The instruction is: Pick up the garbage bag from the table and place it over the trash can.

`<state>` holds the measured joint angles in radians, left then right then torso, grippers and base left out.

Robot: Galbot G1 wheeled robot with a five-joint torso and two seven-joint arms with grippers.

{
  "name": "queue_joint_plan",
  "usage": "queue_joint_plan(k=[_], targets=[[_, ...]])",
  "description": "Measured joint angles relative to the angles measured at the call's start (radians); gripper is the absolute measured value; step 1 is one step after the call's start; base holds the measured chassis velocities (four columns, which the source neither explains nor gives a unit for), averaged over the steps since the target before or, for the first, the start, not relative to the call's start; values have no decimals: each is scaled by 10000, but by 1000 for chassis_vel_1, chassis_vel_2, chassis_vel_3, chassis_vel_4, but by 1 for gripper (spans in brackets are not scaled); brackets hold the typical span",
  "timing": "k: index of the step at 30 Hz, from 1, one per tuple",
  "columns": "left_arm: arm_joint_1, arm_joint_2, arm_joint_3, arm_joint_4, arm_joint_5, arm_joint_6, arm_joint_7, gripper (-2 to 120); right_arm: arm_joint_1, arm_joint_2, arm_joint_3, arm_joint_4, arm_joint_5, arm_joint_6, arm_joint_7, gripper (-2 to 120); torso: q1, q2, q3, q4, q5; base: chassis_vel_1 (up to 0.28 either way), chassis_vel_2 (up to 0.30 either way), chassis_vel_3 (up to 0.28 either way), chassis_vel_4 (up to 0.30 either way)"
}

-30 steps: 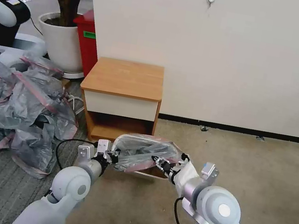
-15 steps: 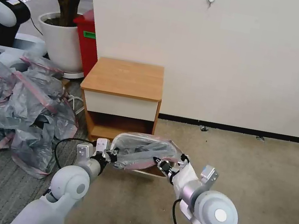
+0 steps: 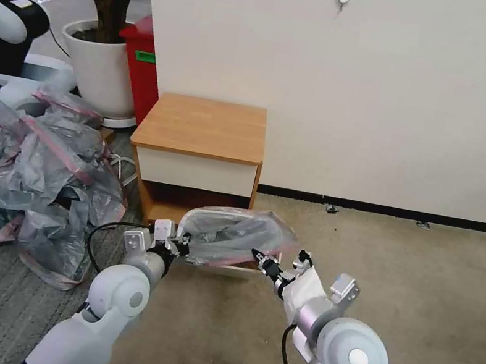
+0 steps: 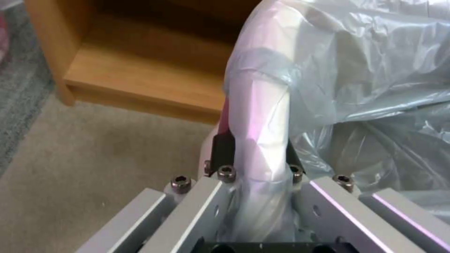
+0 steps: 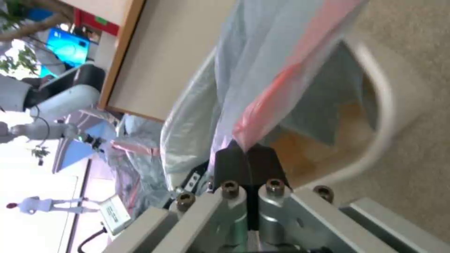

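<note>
The garbage bag, translucent grey with a pink band, is stretched between my two grippers just in front of the table. It lies over the top of the cream trash can, whose near rim peeks out below. My left gripper is shut on the bag's left edge. In the left wrist view its fingers straddle the bag-wrapped rim. My right gripper is shut on the pink band. Beside it in the right wrist view is the can's bare rim.
A heap of grey-pink bags covers the floor at left. Behind it stand a white plant pot, a red bin and another robot. Open carpet lies to the right, with the wall behind.
Both grippers have carried the bag a little farther out toward the table. The bag now sits higher over the can. The right elbow has swung slightly back.
</note>
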<state>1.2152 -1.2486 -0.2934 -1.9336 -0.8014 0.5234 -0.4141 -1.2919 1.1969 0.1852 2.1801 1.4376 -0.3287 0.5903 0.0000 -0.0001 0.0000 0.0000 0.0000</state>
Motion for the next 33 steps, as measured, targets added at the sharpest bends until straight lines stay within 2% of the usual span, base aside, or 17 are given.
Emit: queue_joint_plan(k=[4, 9, 23, 33], targets=[[-75, -34, 31, 59, -225, -285, -332, 3, -144, 17, 10, 20, -226, 306, -292, 0, 0, 0, 0, 0, 0, 0, 0, 0, 0], [-110, -44, 65, 80, -279, -457, -445, 3, -308, 30, -70, 28, -553, 568, -590, 0, 0, 0, 0, 0, 0, 0, 0, 0, 0], [-114, 10, 101, -16, -279, -594, -456, 3, -632, -147, -62, 367, -1463, 40, -37, 0, 0, 0, 0, 0, 0, 0, 0, 0, 0], [107, 14, 39, -380, -266, -669, -386, 3, -694, -232, -24, -263, -2240, 11, 57, 0, 0, 0, 0, 0, 0, 0, 0, 0, 0]])
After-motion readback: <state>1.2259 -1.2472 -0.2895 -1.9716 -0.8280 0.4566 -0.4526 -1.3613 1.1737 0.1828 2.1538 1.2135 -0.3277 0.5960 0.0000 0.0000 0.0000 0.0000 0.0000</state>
